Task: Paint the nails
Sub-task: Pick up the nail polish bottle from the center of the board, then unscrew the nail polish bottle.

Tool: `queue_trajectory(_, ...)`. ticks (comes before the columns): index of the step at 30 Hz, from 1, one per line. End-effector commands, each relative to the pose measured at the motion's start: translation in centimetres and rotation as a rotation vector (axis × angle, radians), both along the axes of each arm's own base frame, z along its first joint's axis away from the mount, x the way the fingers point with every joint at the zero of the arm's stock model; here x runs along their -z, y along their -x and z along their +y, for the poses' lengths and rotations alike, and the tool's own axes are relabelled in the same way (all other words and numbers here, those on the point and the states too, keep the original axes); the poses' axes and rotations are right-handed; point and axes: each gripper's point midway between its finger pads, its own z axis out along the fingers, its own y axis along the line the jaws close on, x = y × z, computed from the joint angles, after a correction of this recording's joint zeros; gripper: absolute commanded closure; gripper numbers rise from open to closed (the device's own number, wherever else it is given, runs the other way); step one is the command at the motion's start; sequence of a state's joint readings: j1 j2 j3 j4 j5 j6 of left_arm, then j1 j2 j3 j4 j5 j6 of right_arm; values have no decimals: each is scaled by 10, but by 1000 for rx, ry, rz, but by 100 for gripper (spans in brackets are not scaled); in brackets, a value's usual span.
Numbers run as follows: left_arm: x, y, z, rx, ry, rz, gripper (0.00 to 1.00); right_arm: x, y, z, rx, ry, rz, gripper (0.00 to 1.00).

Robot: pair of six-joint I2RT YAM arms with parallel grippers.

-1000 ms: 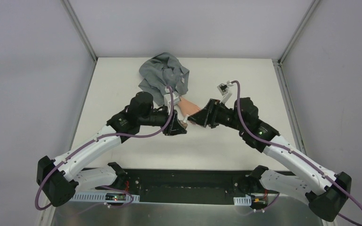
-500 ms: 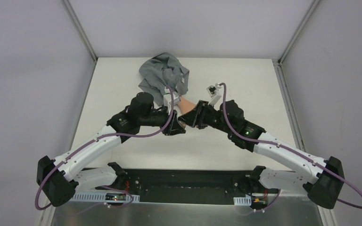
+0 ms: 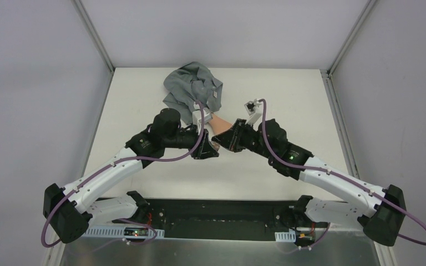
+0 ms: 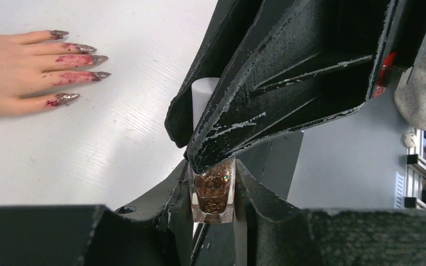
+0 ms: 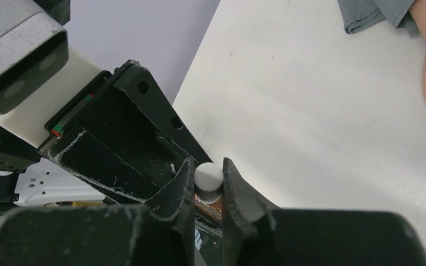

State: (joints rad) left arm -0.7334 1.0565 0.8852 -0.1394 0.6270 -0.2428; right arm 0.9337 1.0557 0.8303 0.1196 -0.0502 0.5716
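Nails [image 4: 91, 59] tip the fake hand [image 4: 11, 72] lying flat mid-table, with the grey sleeve [image 3: 194, 88] bunched toward the far edge and bare table [image 3: 294, 94] open to the right and on the near side. Both grippers meet well above the level of the fingertips, not touching them: left gripper [image 4: 212, 183] clamped on a small glass bottle [image 4: 213, 202], right gripper [image 5: 207, 169] pinched narrow on its white cap [image 5: 208, 178]. Bottle holds brown glitter polish

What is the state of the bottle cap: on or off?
On. The white cap sits on the bottle, between the right jaws. Loosened or not: cannot tell.
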Motion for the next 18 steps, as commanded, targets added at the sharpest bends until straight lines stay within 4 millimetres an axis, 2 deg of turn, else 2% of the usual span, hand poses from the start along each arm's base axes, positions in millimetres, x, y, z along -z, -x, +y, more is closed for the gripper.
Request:
queue_trajectory(1,-28,17,-7,119,81,-57,100,-30,3,-10,-20,-33,-92,100)
queue_trajectory(7,-45,46,-9,284,146,-32,100,-42,24,-10,-204,-43,-129,100)
queue_trajectory(12,-67,75,-3,431,214,-33,100,-55,53,-10,-404,-103,-164,100)
queue_trajectory(18,-75,87,3,485,240,-53,100,-59,73,-4,-548,-153,-179,100)
